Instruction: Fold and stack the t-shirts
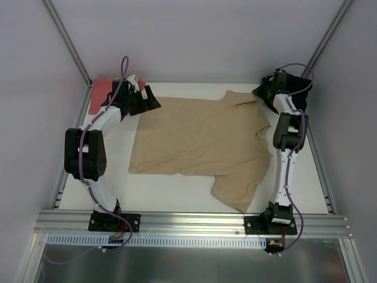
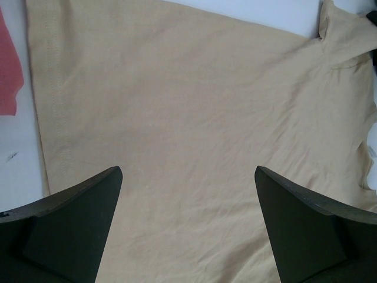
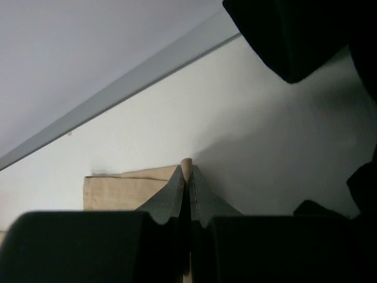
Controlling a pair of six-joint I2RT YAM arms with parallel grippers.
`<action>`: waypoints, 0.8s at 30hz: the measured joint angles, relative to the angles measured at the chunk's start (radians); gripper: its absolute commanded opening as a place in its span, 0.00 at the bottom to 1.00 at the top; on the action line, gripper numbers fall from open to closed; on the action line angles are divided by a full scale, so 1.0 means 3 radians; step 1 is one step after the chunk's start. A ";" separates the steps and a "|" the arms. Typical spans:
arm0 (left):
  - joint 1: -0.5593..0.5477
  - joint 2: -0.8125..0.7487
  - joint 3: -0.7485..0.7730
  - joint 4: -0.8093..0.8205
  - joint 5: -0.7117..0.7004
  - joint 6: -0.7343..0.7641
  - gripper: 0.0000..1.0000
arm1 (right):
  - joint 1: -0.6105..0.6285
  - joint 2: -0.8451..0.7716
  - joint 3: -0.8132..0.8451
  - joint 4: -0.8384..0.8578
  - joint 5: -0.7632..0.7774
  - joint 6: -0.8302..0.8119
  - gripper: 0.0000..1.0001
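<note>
While the right pincer (image 3: 187, 168) is pressed together on a thin ridge of the tan t-shirt (image 1: 200, 138) at its far sleeve edge, the left pincer (image 2: 188, 177) hangs spread wide above the hem end, gripping nothing. To fold well, I judge the left should pinch the far hem corner, so both arms carry the edge over together, low and taut, without dragging the cloth. That shirt lies spread across the middle of the white surface (image 1: 171, 188); the salmon-red t-shirt (image 1: 100, 94) sits at the far left corner, and a dark heap, likely the black t-shirt (image 1: 307, 87), at the far right. Pale walls enclose the surface, with an aluminium rail (image 1: 188, 223) along its near edge.
</note>
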 measured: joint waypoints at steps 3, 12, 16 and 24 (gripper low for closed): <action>0.0000 0.0000 -0.0005 0.0003 -0.0001 0.0008 0.99 | 0.0000 -0.0066 -0.0206 0.0139 0.0001 -0.0028 0.00; -0.0001 0.0000 -0.0099 0.0039 0.0000 0.0008 0.99 | -0.0003 -0.0495 -0.0679 0.0292 -0.0038 -0.0186 0.00; -0.0001 0.0000 -0.0118 0.0047 0.0000 0.0006 0.99 | -0.0003 -0.0837 -0.0899 0.0378 -0.0126 -0.0253 0.00; -0.0001 0.0000 -0.0118 0.0078 0.0000 0.0005 0.99 | -0.0003 -0.1184 -0.1191 0.0486 -0.0459 -0.0291 0.00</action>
